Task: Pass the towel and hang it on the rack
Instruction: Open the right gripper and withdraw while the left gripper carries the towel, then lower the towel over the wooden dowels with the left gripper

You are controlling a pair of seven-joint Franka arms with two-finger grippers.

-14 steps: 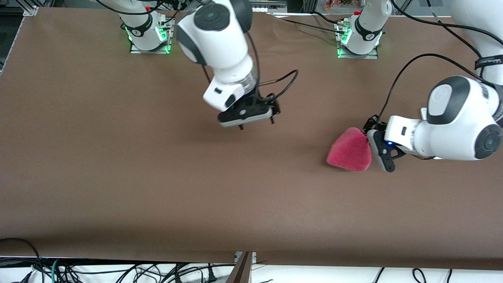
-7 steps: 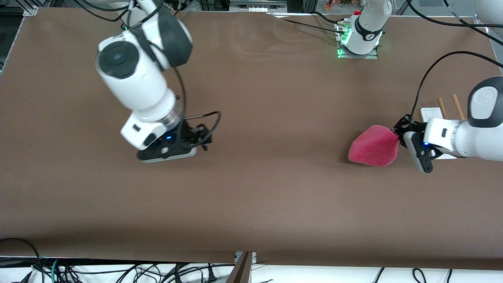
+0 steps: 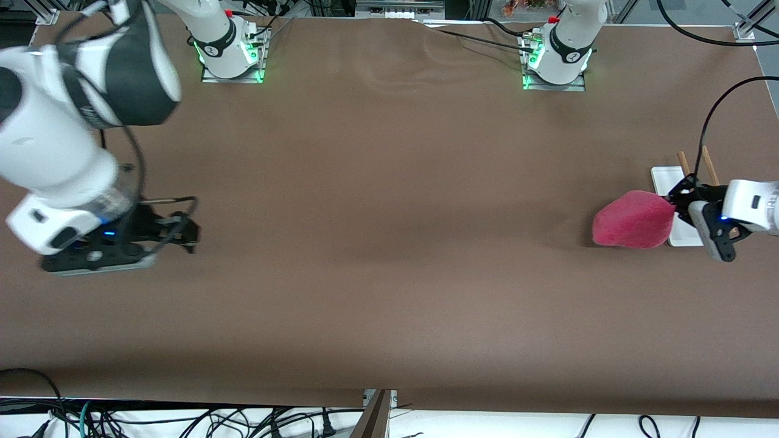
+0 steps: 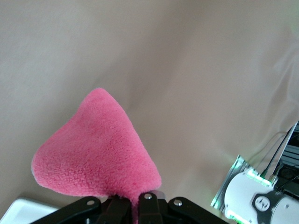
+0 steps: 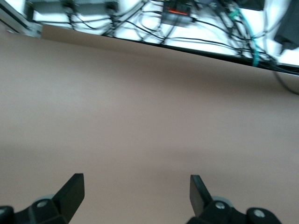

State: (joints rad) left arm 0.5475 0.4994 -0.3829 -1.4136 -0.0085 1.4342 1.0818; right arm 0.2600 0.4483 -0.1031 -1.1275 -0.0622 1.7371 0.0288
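The pink-red towel (image 3: 633,219) hangs bunched from my left gripper (image 3: 675,207), which is shut on one corner of it. It is held over the edge of the rack's white base (image 3: 666,178) at the left arm's end of the table. The rack's two light-brown rods (image 3: 706,163) show just past the gripper; the rack's base is only partly hidden by the towel and gripper. In the left wrist view the towel (image 4: 96,154) is pinched in the gripper (image 4: 135,205), with a corner of the white base (image 4: 21,210) below. My right gripper (image 5: 135,191) is open and empty over bare table at the right arm's end.
The two arm bases (image 3: 228,42) (image 3: 557,52) stand along the table's edge farthest from the front camera. Cables (image 5: 187,18) hang off the table edge nearest that camera. The brown table (image 3: 389,231) is bare between the arms.
My left gripper has carried the towel toward the left arm's end, up to the rack's base. My right arm has swung away to the right arm's end of the table.
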